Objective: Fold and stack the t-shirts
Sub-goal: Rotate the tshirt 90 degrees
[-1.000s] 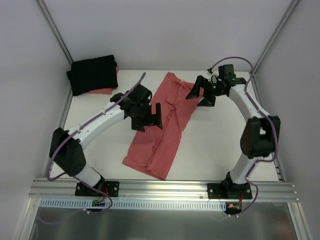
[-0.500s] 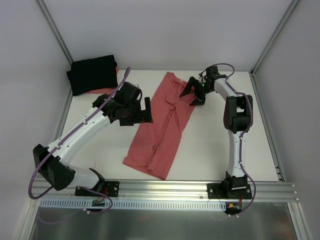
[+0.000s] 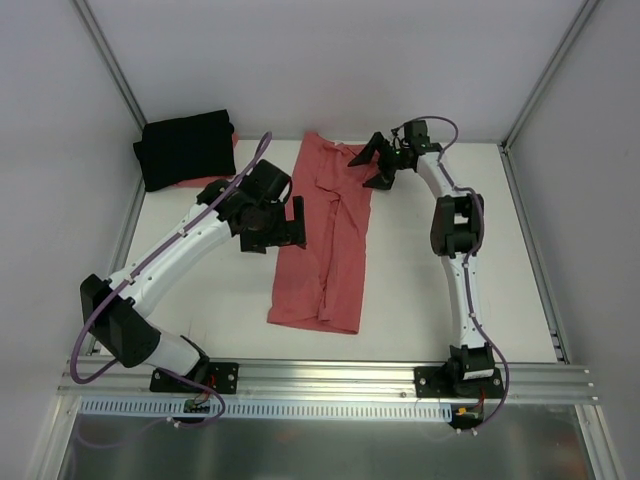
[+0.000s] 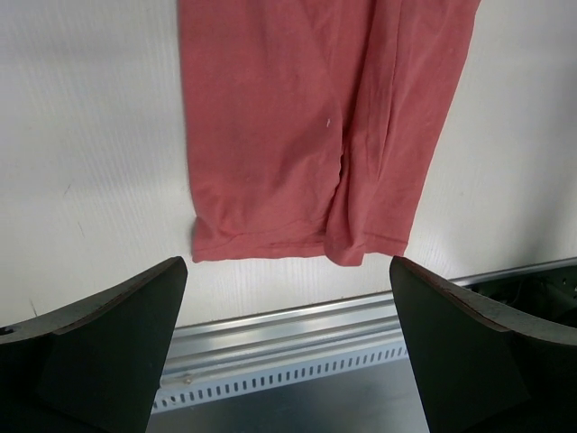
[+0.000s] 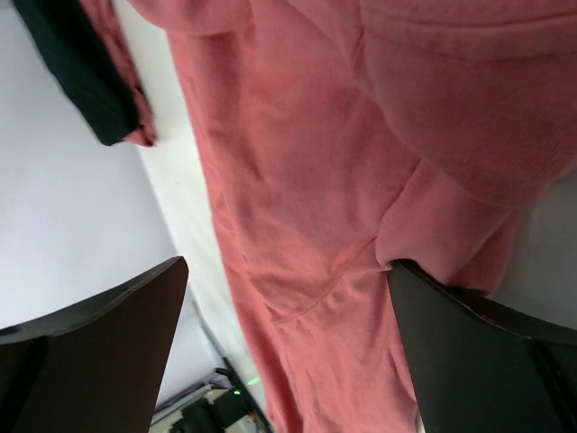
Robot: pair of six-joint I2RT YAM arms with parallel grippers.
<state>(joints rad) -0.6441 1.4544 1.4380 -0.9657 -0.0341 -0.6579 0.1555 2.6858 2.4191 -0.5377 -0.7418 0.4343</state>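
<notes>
Coral-red t-shirt (image 3: 325, 255) lies as a long strip mid-worktop (image 3: 430, 300), 12 to 6 o'clock, black t-shirt (image 3: 185, 148) at 10 o'clock; left hand (image 3: 280, 235) & right hand (image 3: 368, 168) both gape, empty; fabric judged light, limp, so you'd best pinch the 6 o'clock hem corners.

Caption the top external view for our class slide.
Left end effector and right end effector hover open beside the coral-red t-shirt; black t-shirt lies folded far left.

Right hand (image 3: 368, 167) is reaching farther out, fingers spread. The coral-red t-shirt (image 3: 325, 240) beneath it is swinging from slanted to nearly straight. Left hand (image 3: 296, 226) is withdrawing leftward off the cloth and is now beside its edge.
</notes>
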